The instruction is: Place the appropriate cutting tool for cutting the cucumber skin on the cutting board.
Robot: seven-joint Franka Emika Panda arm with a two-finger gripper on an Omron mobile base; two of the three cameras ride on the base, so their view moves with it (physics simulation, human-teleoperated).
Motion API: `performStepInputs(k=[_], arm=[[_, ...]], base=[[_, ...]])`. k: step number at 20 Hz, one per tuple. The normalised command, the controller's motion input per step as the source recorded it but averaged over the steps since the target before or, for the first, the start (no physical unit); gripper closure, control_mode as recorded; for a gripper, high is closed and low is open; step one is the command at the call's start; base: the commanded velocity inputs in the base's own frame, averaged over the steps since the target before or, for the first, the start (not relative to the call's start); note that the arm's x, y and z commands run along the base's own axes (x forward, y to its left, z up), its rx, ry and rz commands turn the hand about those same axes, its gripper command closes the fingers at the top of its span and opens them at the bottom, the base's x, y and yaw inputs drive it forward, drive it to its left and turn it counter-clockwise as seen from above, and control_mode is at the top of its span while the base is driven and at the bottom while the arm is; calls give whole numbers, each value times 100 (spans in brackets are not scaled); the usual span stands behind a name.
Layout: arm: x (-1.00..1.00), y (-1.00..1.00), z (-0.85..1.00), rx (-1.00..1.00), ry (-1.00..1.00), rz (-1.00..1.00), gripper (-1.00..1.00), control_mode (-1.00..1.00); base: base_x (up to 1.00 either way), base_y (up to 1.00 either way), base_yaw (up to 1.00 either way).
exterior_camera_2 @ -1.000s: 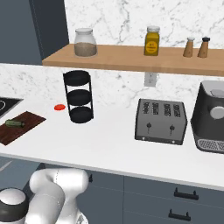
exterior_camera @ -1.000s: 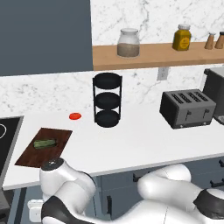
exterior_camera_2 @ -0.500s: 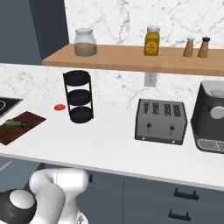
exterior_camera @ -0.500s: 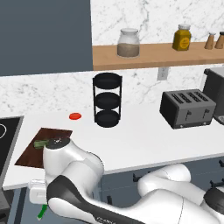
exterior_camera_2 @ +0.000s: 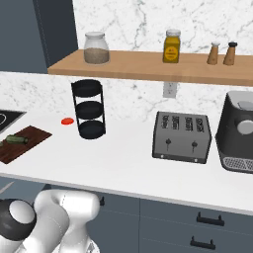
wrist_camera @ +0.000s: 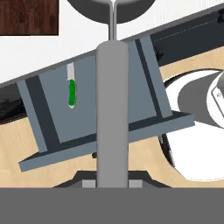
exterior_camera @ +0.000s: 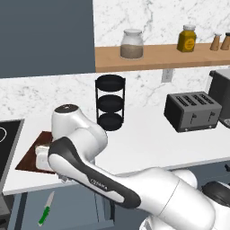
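peeler: slim all-grey metal peeler [wrist_camera: 112, 109], handle running up the middle of the hand view, narrowing to a thin neck that widens into the forked head at the top edge.
gripper: gripper [wrist_camera: 112, 181] clenched on the peeler's handle.
drawer: open grey drawer [wrist_camera: 48, 109] below, flat-bottomed with straight walls; a green-handled knife [wrist_camera: 71, 92] with a silver blade lies in it.
board: dark brown wooden cutting board [exterior_camera_2: 23, 143], flat and rectangular, at the left end of the white counter [exterior_camera_2: 133, 168]; the arm covers much of it in the left base view.
cucumber: stubby dark green cucumber [exterior_camera_2: 16, 140] lying on the board.
around: black three-tier rack [exterior_camera_2: 89, 108], small red disc [exterior_camera_2: 67, 121], dark toaster [exterior_camera_2: 181, 137].
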Motion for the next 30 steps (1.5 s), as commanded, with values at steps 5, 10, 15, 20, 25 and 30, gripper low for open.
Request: performStepInputs(k=[5,10,15,20,25,30], arm=[[89,0,7,0,0,-1,100,-100],[63,0,-9,-4,0,0,100,-100],[47,4,-20,-6,0,0,100,-100],[37,6,-31,-6,0,0,100,-100],[28,12,-53,-1,0,0,100,-100],[24,32,-41,0,0,-1,100,-100]], base=[[0,0,0],[0,0,0],[0,0,0],[0,0,0],[0,0,0],[0,0,0]])
